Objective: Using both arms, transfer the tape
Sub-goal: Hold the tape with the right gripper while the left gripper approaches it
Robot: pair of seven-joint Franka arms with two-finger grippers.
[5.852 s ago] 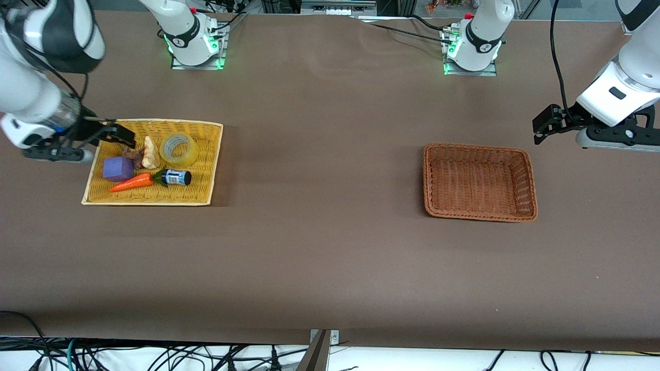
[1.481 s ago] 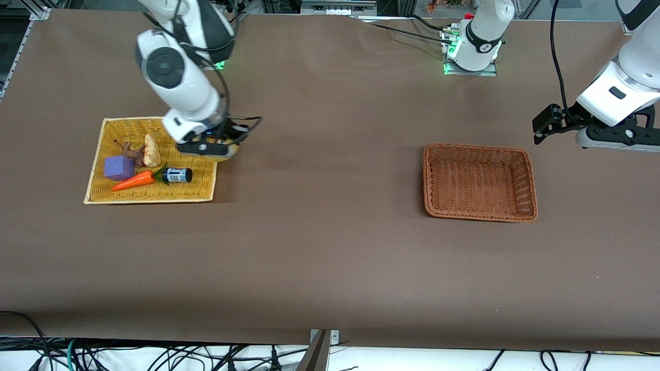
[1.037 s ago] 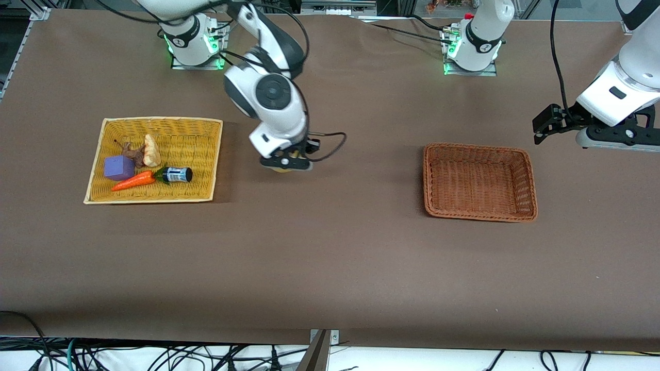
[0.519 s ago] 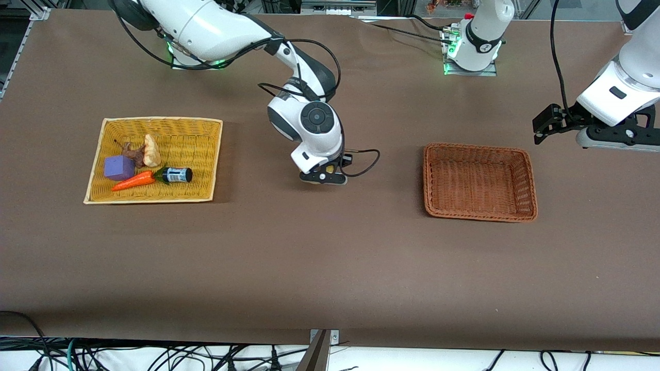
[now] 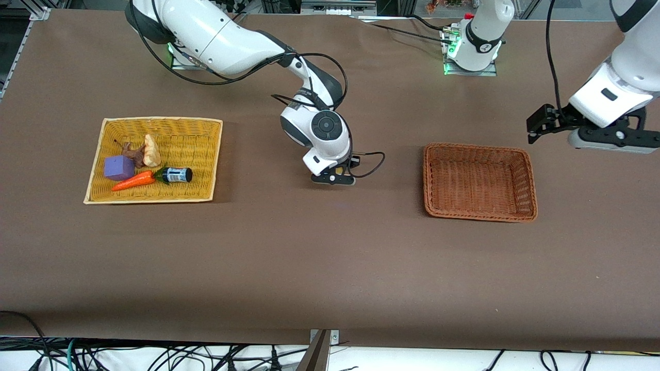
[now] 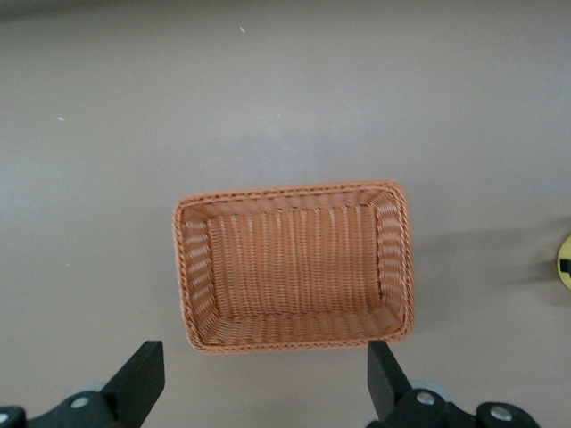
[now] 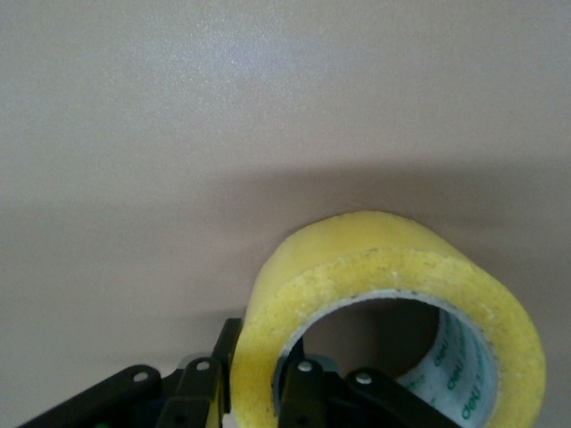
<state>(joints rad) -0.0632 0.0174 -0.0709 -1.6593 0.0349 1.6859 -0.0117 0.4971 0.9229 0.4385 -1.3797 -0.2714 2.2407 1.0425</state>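
The tape (image 7: 393, 294), a yellowish ring-shaped roll, is held flat in my right gripper (image 7: 261, 374). One finger is inside its hole and one is outside on the wall. In the front view my right gripper (image 5: 334, 178) is low over the middle of the table, between the two baskets. Only a sliver of the tape (image 5: 339, 168) shows under it. My left gripper (image 5: 536, 126) is open and empty, in the air beside the brown basket at the left arm's end. Its fingers (image 6: 143, 383) show wide apart in the left wrist view.
The brown wicker basket (image 5: 479, 149) stands empty toward the left arm's end and also shows in the left wrist view (image 6: 294, 190). The yellow wicker tray (image 5: 154, 122) at the right arm's end holds a purple block (image 5: 118, 168), a carrot (image 5: 132, 182), a dark bottle (image 5: 175, 175) and a pale piece (image 5: 151, 151).
My right gripper has carried the tape out of the yellow tray to the middle of the table and lowered it. My left gripper has shifted slightly toward the middle.
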